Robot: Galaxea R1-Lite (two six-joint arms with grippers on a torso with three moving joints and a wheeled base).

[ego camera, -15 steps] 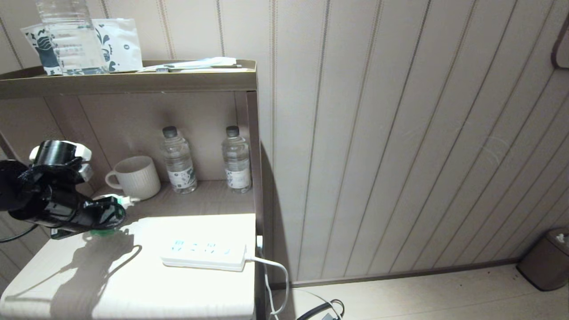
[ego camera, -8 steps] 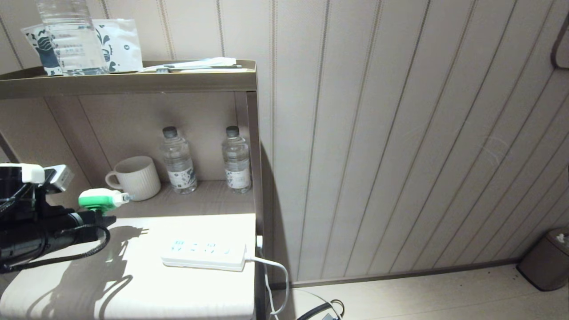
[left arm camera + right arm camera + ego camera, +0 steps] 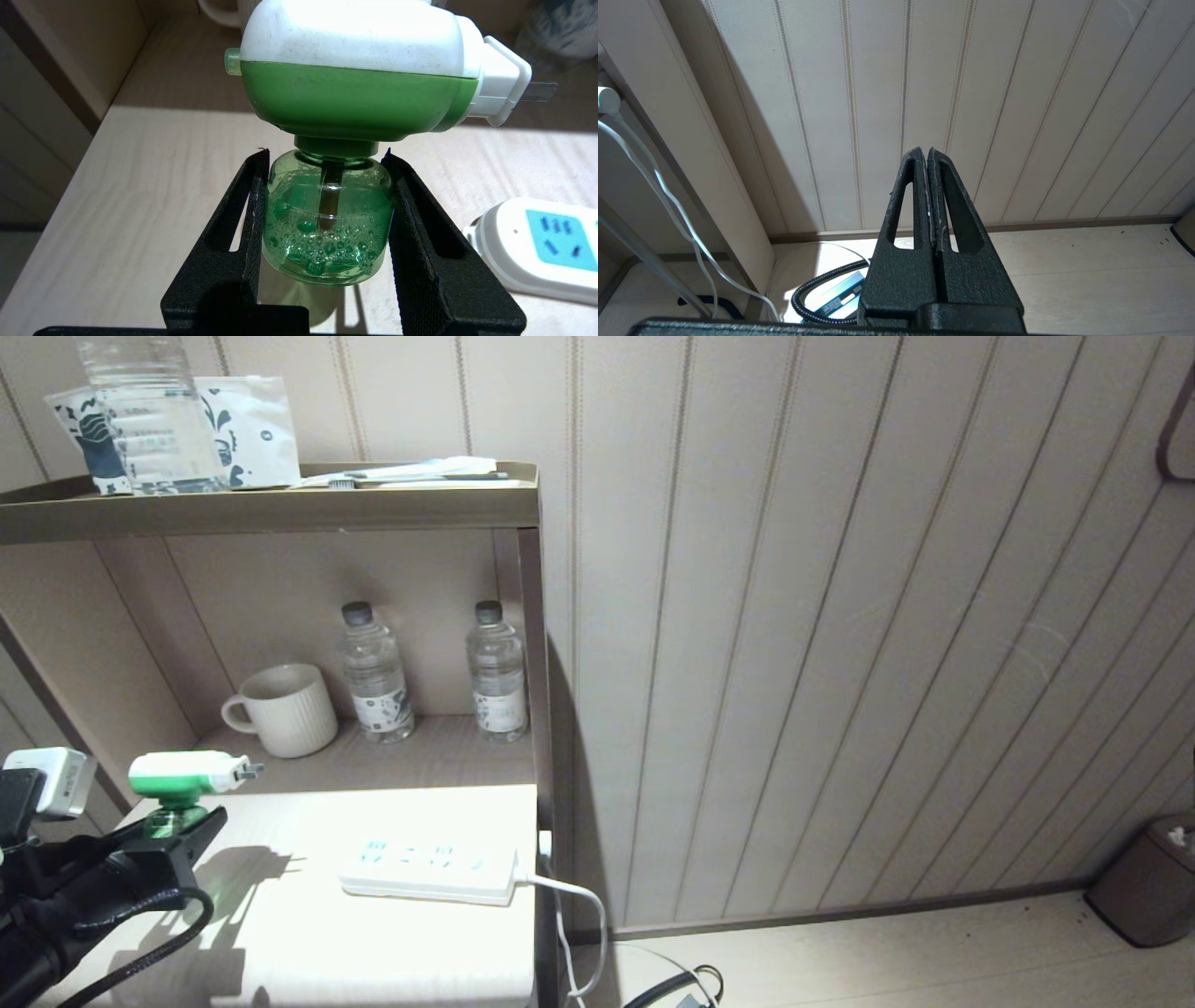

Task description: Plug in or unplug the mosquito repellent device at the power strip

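Note:
The mosquito repellent device (image 3: 182,773) has a white-and-green cap, and its two prongs point level toward the right. My left gripper (image 3: 177,829) is shut on its translucent green bottle (image 3: 327,224) and holds it upright above the left part of the white tabletop (image 3: 280,933). In the left wrist view the black fingers (image 3: 254,186) press both sides of the bottle, just under the cap (image 3: 355,70). The power strip (image 3: 429,870) lies flat to the right with nothing plugged into its sockets (image 3: 558,238). My right gripper (image 3: 927,151) is shut on nothing, parked low and facing the panelled wall.
On the shelf behind stand a ribbed mug (image 3: 285,709) and two water bottles (image 3: 373,672) (image 3: 495,670). The upper shelf (image 3: 280,509) overhangs them. The strip's white cord (image 3: 579,905) drops over the table's right edge. A bin (image 3: 1148,882) stands on the floor at far right.
The left arm has drawn back toward the lower left and turned its wrist. The device now stands upright with its prongs level, and the grip on the bottle is unchanged. The right arm is still.

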